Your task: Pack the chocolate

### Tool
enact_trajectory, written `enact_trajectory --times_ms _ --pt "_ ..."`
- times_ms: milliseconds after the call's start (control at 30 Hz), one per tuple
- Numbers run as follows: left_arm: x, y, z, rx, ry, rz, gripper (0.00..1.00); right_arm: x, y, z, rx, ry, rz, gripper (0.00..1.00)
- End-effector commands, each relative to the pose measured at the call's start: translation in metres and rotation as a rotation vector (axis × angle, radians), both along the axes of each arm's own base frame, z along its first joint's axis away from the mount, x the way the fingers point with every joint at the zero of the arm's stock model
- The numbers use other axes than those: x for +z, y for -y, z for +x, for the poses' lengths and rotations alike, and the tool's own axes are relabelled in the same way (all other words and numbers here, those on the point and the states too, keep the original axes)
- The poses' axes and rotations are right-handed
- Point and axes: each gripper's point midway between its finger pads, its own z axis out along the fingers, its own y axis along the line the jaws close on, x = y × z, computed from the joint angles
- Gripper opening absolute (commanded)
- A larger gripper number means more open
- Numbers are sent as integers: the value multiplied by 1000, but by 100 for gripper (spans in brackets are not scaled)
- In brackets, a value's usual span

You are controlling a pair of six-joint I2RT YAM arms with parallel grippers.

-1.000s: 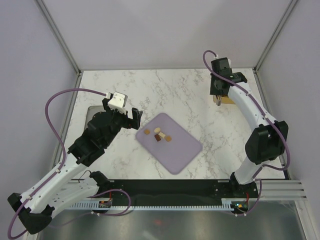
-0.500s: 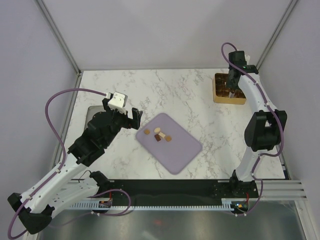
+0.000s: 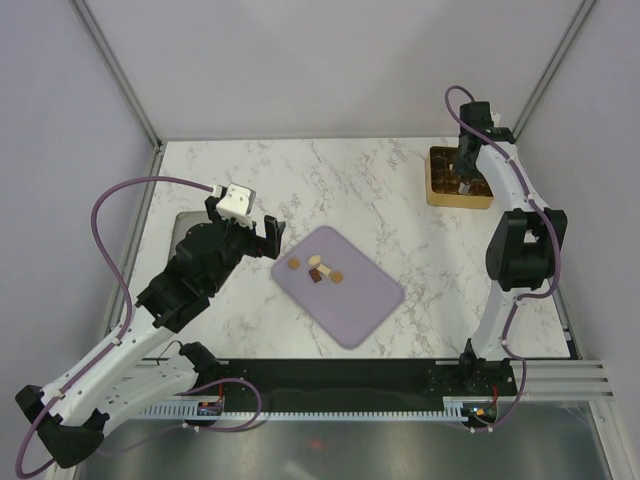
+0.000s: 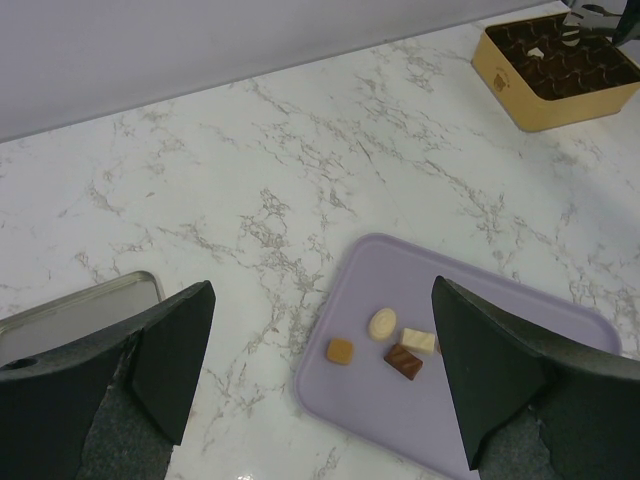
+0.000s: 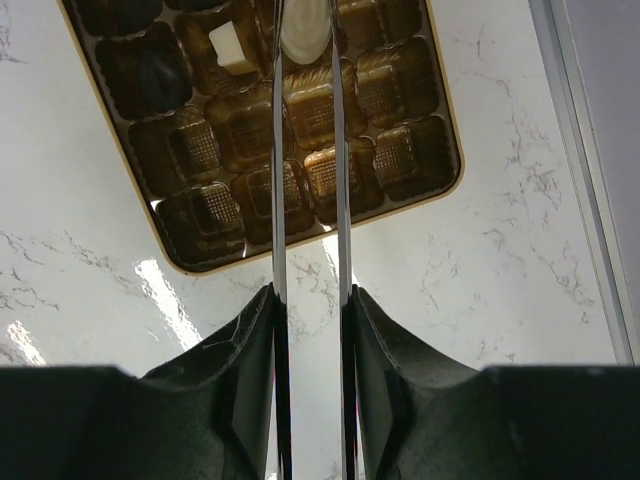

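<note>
Several chocolate pieces lie on the lilac mat (image 3: 350, 300): a caramel square (image 4: 340, 350), a cream oval (image 4: 383, 323), a white bar (image 4: 419, 340) and a dark brown one (image 4: 404, 361). My left gripper (image 4: 322, 300) hovers wide open above the mat's left edge, also seen from above (image 3: 262, 235). Over the gold tray (image 3: 436, 175), my right gripper (image 5: 305, 20) points down with its thin blades opening around a cream-white chocolate (image 5: 303, 35). In the tray (image 5: 400, 150) sit a white square piece (image 5: 232, 48) and a dark piece (image 5: 160, 70).
A flat metal tray (image 3: 185, 225) lies under the left arm at the table's left side. The gold tray stands in the far right corner, close to the frame post and the table's right edge. Most tray compartments hold nothing.
The right wrist has swung from the gold tray's left side to over its middle, its gripper now opening around the cream-white piece. The left arm has not moved.
</note>
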Motion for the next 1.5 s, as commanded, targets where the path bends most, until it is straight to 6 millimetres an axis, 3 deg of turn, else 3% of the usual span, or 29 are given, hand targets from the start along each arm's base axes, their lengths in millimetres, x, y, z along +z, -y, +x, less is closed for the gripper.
enact_trajectory --times_ms 0,467,500,933,1167,1400,1467 --pt "6 -4 4 21 36 18 97 17 0 16 5 64 8 40" --pt "6 -4 3 21 37 17 97 6 -3 20 15 45 15 41" --pt "7 -5 3 23 39 16 97 6 11 19 -14 47 16 42" --pt "7 -5 4 23 39 16 97 0 11 19 -13 36 19 48" --pt "6 -5 4 26 36 21 97 12 9 20 0 61 33 51" --pt "4 -4 5 26 32 25 97 44 -7 6 45 125 55 51" --pt "4 -5 5 29 32 25 97 48 -31 1 99 134 79 51"
